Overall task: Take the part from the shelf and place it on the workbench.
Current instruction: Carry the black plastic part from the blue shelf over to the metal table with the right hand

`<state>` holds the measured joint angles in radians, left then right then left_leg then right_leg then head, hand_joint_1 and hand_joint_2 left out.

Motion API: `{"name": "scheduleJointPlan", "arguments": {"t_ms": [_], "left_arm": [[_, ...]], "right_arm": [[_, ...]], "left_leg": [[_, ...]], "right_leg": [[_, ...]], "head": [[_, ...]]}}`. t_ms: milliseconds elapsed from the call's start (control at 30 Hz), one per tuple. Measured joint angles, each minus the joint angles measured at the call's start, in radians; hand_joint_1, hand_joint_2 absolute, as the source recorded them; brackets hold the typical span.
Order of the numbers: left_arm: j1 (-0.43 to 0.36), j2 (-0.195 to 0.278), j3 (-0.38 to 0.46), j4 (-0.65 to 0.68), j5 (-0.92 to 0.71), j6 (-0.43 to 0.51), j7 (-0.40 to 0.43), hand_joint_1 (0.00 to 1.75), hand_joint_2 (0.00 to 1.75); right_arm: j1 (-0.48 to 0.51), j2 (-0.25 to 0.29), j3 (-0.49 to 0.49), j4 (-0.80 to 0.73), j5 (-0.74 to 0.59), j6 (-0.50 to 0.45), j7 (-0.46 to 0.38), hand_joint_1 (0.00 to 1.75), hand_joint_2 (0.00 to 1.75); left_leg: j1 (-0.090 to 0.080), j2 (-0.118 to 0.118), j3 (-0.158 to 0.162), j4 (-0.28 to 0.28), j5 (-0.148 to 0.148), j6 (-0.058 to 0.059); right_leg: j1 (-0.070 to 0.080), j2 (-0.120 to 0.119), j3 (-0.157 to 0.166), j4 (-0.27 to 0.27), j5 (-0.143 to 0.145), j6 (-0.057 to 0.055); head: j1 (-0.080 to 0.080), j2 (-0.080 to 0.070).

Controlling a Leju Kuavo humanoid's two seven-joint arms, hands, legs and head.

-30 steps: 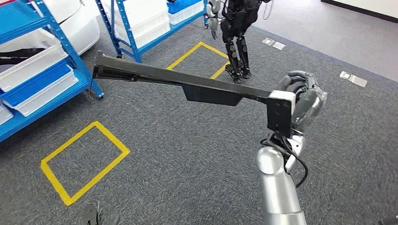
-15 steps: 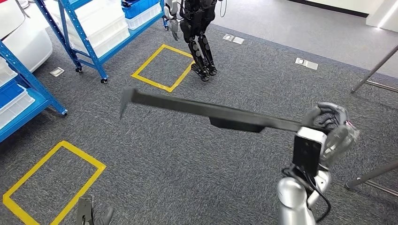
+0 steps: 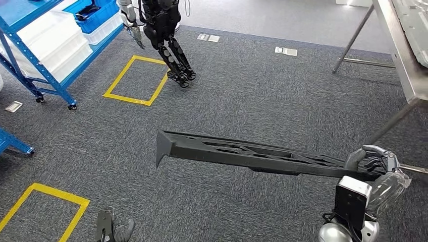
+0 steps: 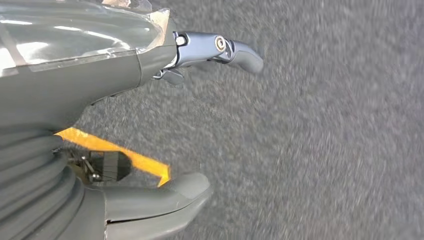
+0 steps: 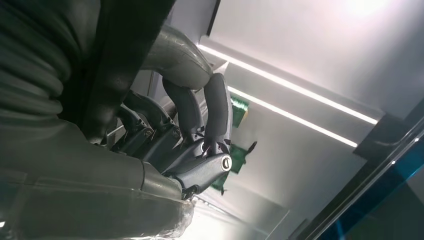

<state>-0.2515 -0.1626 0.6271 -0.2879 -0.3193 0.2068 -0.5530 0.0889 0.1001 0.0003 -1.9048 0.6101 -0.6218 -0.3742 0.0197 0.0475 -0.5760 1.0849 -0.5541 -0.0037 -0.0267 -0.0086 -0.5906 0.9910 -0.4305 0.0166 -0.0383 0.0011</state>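
**Long black part carried over carpet beside the workbench**

Grey carpet (image 3: 262,101) is seen across the floor, marked with yellow taped rectangles (image 3: 135,80). At the far left a blue shelf rack (image 3: 35,65) is loaded with white bins (image 3: 48,38), and a blue bin sits higher up. A metal workbench (image 3: 404,55) on slanted legs is seen at the upper right edge. Another black humanoid robot (image 3: 161,30) is standing near the rack (only its legs and lower torso are framed).

A long black part (image 3: 242,154) is held roughly level above the carpet, one end gripped by the right hand (image 3: 376,169), the other end reaching out to the robot's left. In the right wrist view the dark fingers (image 5: 200,115) are seen curled tightly around the part's black edge.

The left hand (image 4: 125,120) is hung over the carpet with thumb and fingers apart, nothing held between them.
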Motion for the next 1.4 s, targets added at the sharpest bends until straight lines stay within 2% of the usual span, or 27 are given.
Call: {"name": "scheduleJointPlan", "arguments": {"t_ms": [33, 67, 100, 133, 200, 267, 333, 400, 467, 533, 600, 633, 667, 733, 767, 833, 900, 933, 967, 1033, 1100, 1133, 1167, 1200, 1267, 1333, 1400], "left_arm": [[0.003, 0.000, 0.000, 0.001, 0.001, 0.000, 0.000, 0.00, 1.75], [0.006, -0.001, -0.001, 0.001, 0.002, -0.001, 0.001, 0.00, 1.75], [0.009, -0.001, -0.001, 0.002, 0.002, -0.002, 0.001, 0.00, 1.75], [0.011, -0.001, -0.003, 0.002, 0.002, -0.004, 0.002, 0.00, 1.75], [0.012, -0.002, -0.010, 0.003, 0.001, -0.007, 0.002, 0.00, 1.75], [0.011, -0.002, -0.019, 0.004, 0.001, -0.007, 0.003, 0.00, 1.75], [0.009, -0.004, -0.026, 0.004, 0.004, -0.007, 0.004, 0.00, 1.75], [0.007, -0.010, -0.033, 0.004, 0.009, -0.006, 0.005, 0.00, 1.75], [0.006, -0.018, -0.040, 0.004, 0.014, -0.004, 0.004, 0.00, 1.75], [0.008, -0.023, -0.044, 0.005, 0.017, -0.004, 0.000, 0.00, 1.75], [0.010, -0.024, -0.046, 0.005, 0.023, -0.005, -0.006, 0.00, 1.75], [0.009, -0.025, -0.048, 0.006, 0.027, -0.005, -0.008, 0.00, 1.75], [0.007, -0.025, -0.050, 0.006, 0.031, -0.005, -0.008, 0.00, 1.75], [0.003, -0.025, -0.056, 0.005, 0.037, -0.006, -0.008, 0.00, 1.75], [0.001, -0.025, -0.059, 0.005, 0.040, -0.007, -0.008, 0.00, 1.75], [0.000, -0.025, -0.064, 0.006, 0.047, -0.012, -0.009, 0.00, 1.75], [0.000, -0.025, -0.068, 0.006, 0.051, -0.019, -0.011, 0.00, 1.75], [0.000, -0.025, -0.070, 0.006, 0.053, -0.022, -0.011, 0.00, 1.75], [0.000, -0.024, -0.071, 0.006, 0.053, -0.024, -0.012, 0.00, 1.75], [0.003, -0.024, -0.072, 0.006, 0.053, -0.025, -0.013, 0.00, 1.75], [0.010, -0.023, -0.073, 0.006, 0.054, -0.024, -0.012, 0.00, 1.75], [0.013, -0.023, -0.074, 0.007, 0.054, -0.024, -0.012, 0.00, 1.75], [0.016, -0.022, -0.074, 0.008, 0.055, -0.023, -0.011, 0.00, 1.75], [0.018, -0.022, -0.074, 0.008, 0.055, -0.023, -0.011, 0.00, 1.75], [0.020, -0.018, -0.074, 0.008, 0.055, -0.024, -0.011, 0.00, 1.75], [0.022, -0.015, -0.074, 0.008, 0.055, -0.024, -0.011, 0.00, 1.75], [0.022, -0.014, -0.075, 0.008, 0.057, -0.024, -0.012, 0.00, 1.75]], "right_arm": [[0.000, 0.000, -0.001, -0.001, 0.002, 0.000, 0.000, 1.75, 1.75], [0.001, 0.000, -0.001, -0.001, 0.004, 0.000, 0.001, 1.75, 1.75], [0.002, 0.000, -0.002, -0.001, 0.007, 0.000, 0.002, 1.75, 1.75], [0.002, 0.000, -0.003, -0.001, 0.012, 0.000, 0.004, 1.75, 1.75], [0.000, -0.001, -0.006, -0.002, 0.033, 0.000, 0.013, 1.75, 1.75], [-0.007, -0.003, -0.009, -0.005, 0.069, 0.001, 0.031, 1.75, 1.75], [-0.025, -0.009, -0.014, -0.006, 0.112, 0.003, 0.056, 1.75, 1.75], [-0.049, -0.020, -0.021, -0.007, 0.145, 0.007, 0.077, 1.75, 1.75], [-0.074, -0.036, -0.029, -0.008, 0.165, 0.009, 0.089, 1.75, 1.75], [-0.103, -0.051, -0.031, -0.006, 0.183, 0.010, 0.096, 1.75, 1.75], [-0.140, -0.072, -0.031, -0.003, 0.207, 0.009, 0.112, 1.75, 1.75], [-0.160, -0.084, -0.031, -0.001, 0.222, 0.009, 0.123, 1.75, 1.75], [-0.180, -0.097, -0.031, 0.001, 0.237, 0.009, 0.135, 1.75, 1.75], [-0.220, -0.121, -0.031, 0.006, 0.261, 0.009, 0.156, 1.75, 1.75], [-0.241, -0.132, -0.031, 0.010, 0.269, 0.009, 0.164, 1.75, 1.75], [-0.281, -0.153, -0.031, 0.022, 0.285, 0.010, 0.179, 1.75, 1.75], [-0.315, -0.175, -0.030, 0.035, 0.299, 0.012, 0.197, 1.75, 1.75], [-0.330, -0.184, -0.031, 0.040, 0.304, 0.013, 0.204, 1.75, 1.75], [-0.344, -0.191, -0.031, 0.045, 0.307, 0.014, 0.209, 1.75, 1.75], [-0.366, -0.201, -0.031, 0.052, 0.309, 0.016, 0.215, 1.75, 1.75], [-0.375, -0.207, -0.031, 0.060, 0.312, 0.016, 0.223, 1.75, 1.75], [-0.376, -0.211, -0.031, 0.065, 0.313, 0.016, 0.227, 1.75, 1.75], [-0.376, -0.215, -0.031, 0.069, 0.314, 0.016, 0.231, 1.75, 1.75], [-0.376, -0.220, -0.031, 0.073, 0.313, 0.016, 0.234, 1.75, 1.75], [-0.376, -0.228, -0.032, 0.080, 0.310, 0.015, 0.238, 1.75, 1.75], [-0.375, -0.233, -0.032, 0.088, 0.306, 0.014, 0.240, 1.75, 1.75], [-0.369, -0.241, -0.035, 0.095, 0.298, 0.012, 0.240, 1.75, 1.75]], "left_leg": [[0.000, -0.025, -0.032, 0.069, -0.039, 0.000], [0.000, -0.038, -0.064, 0.135, -0.068, 0.002], [-0.001, -0.044, -0.087, 0.178, -0.080, 0.006], [-0.003, -0.048, -0.094, 0.185, -0.070, 0.012], [-0.010, -0.064, -0.050, 0.091, -0.004, 0.030], [-0.020, -0.104, 0.013, -0.036, 0.054, 0.049], [-0.028, -0.120, 0.037, -0.086, 0.068, 0.058], [-0.030, -0.097, 0.039, -0.095, 0.077, 0.064], [-0.027, -0.074, 0.043, -0.113, 0.092, 0.072], [-0.027, -0.048, 0.041, -0.122, 0.101, 0.076], [-0.029, -0.018, 0.036, -0.121, 0.102, 0.076], [-0.028, -0.003, 0.034, -0.120, 0.102, 0.076], [-0.027, 0.011, 0.033, -0.118, 0.101, 0.074], [-0.027, 0.034, 0.032, -0.110, 0.096, 0.066], [-0.029, 0.044, 0.030, -0.102, 0.091, 0.059], [-0.033, 0.062, 0.026, -0.090, 0.083, 0.048], [-0.031, 0.076, 0.024, -0.086, 0.080, 0.041], [-0.027, 0.066, 0.021, -0.078, 0.072, 0.036], [-0.023, 0.043, 0.013, -0.056, 0.054, 0.032], [-0.017, -0.015, -0.033, 0.045, -0.007, 0.024], [-0.016, -0.040, -0.096, 0.167, -0.056, 0.023], [-0.017, -0.044, -0.113, 0.192, -0.056, 0.026], [-0.017, -0.048, -0.111, 0.180, -0.035, 0.031], [-0.018, -0.057, -0.091, 0.132, 0.000, 0.038], [-0.018, -0.104, -0.028, 0.000, 0.066, 0.051], [-0.021, -0.132, 0.005, -0.066, 0.086, 0.057], [-0.025, -0.112, 0.008, -0.075, 0.089, 0.060]], "right_leg": [[0.003, 0.012, -0.003, 0.000, 0.002, -0.003], [0.007, 0.024, -0.005, 0.000, 0.004, -0.006], [0.011, 0.037, -0.007, 0.000, 0.005, -0.009], [0.015, 0.051, -0.009, 0.000, 0.007, -0.011], [0.020, 0.077, -0.009, 0.001, 0.010, -0.014], [0.021, 0.099, -0.009, 0.001, 0.013, -0.011], [0.019, 0.118, -0.014, 0.002, 0.019, -0.002], [0.016, 0.132, -0.022, 0.000, 0.025, 0.008], [0.018, 0.101, -0.045, 0.033, 0.007, 0.009], [0.018, 0.047, -0.099, 0.144, -0.049, 0.005], [0.013, 0.025, -0.151, 0.265, -0.095, 0.010], [0.010, 0.019, -0.155, 0.284, -0.099, 0.018], [0.006, 0.012, -0.137, 0.261, -0.087, 0.029], [0.001, -0.023, -0.057, 0.128, -0.046, 0.051], [0.000, -0.040, -0.021, 0.068, -0.030, 0.053], [0.004, -0.054, 0.009, 0.012, -0.019, 0.043], [0.005, -0.029, 0.004, 0.012, -0.015, 0.027], [0.004, -0.019, 0.002, 0.012, -0.012, 0.022], [0.002, -0.009, 0.001, 0.011, -0.009, 0.017], [0.002, 0.010, -0.002, 0.011, -0.006, 0.009], [0.006, 0.034, -0.005, 0.011, -0.004, 0.003], [0.008, 0.046, -0.006, 0.011, -0.003, 0.002], [0.010, 0.060, -0.006, 0.011, -0.002, 0.000], [0.011, 0.073, -0.006, 0.011, -0.001, -0.001], [0.013, 0.098, -0.006, 0.011, 0.002, 0.000], [0.011, 0.118, -0.011, 0.011, 0.006, 0.007], [0.007, 0.138, -0.019, 0.007, 0.013, 0.018]], "head": [[-0.003, 0.000], [-0.006, 0.000], [-0.007, 0.000], [-0.008, 0.000], [-0.007, 0.000], [-0.007, 0.000], [-0.007, 0.000], [-0.007, 0.000], [-0.003, 0.000], [0.003, 0.000], [0.007, 0.000], [0.007, 0.000], [0.008, 0.000], [0.010, 0.000], [0.012, 0.000], [0.010, 0.000], [0.006, 0.000], [0.005, 0.000], [0.004, 0.000], [-0.001, 0.000], [-0.004, 0.000], [-0.005, 0.000], [-0.005, 0.000], [-0.005, 0.000], [-0.005, 0.000], [-0.006, 0.000], [-0.008, 0.000]]}}
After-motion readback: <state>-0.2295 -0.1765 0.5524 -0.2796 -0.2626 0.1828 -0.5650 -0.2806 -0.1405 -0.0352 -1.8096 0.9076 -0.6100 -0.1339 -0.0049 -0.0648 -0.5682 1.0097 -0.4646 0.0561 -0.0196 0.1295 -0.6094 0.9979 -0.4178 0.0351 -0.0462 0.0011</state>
